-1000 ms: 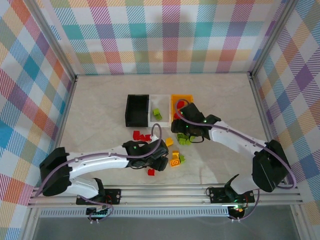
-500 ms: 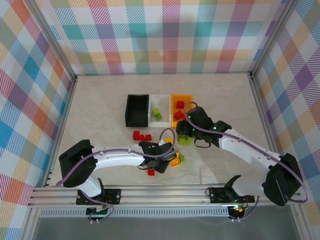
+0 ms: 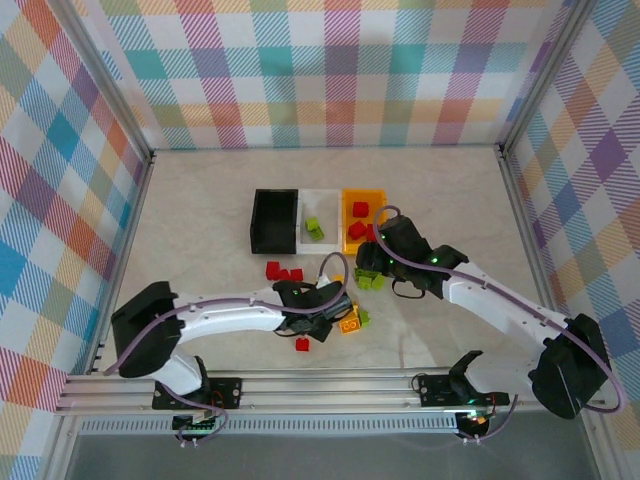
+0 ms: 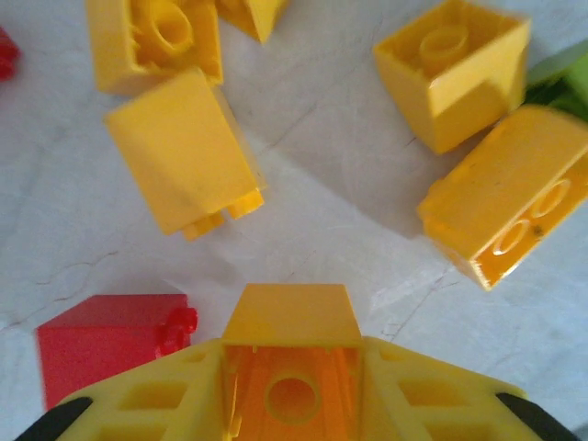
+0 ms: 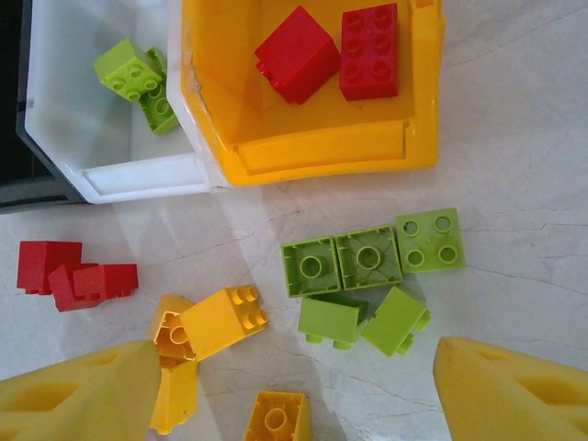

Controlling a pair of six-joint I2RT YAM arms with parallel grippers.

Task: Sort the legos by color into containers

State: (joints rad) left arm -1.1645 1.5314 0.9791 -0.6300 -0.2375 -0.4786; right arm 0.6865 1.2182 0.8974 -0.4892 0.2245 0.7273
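The left claw (image 4: 292,400) is clenched on a yellow brick (image 4: 292,322), whose hollow side faces the wrist camera. It sits low over the marble table (image 4: 331,211). Loose yellow bricks (image 4: 184,161) crowd the space ahead of it on both sides. A red brick (image 4: 106,354) lies just beside the claw's left finger, and a bit of green shows at the right edge.

The right claw (image 5: 299,372) hangs released with its fingers (image 5: 83,395) spread wide, above the scatter in front of the bins. Five green bricks (image 5: 367,259) huddle together on the table, touching one another, just in front of the orange bin (image 5: 322,147). That bin holds three red blocks (image 5: 369,50). The white bin (image 5: 138,175) touches its left side and has green pieces (image 5: 129,72) in it. The black bin (image 3: 275,222) stands against the white one on the far side. A small red cluster (image 5: 73,271) lies on the table near the white bin, and more yellow pieces (image 5: 220,322) lie close to the right claw's left finger.
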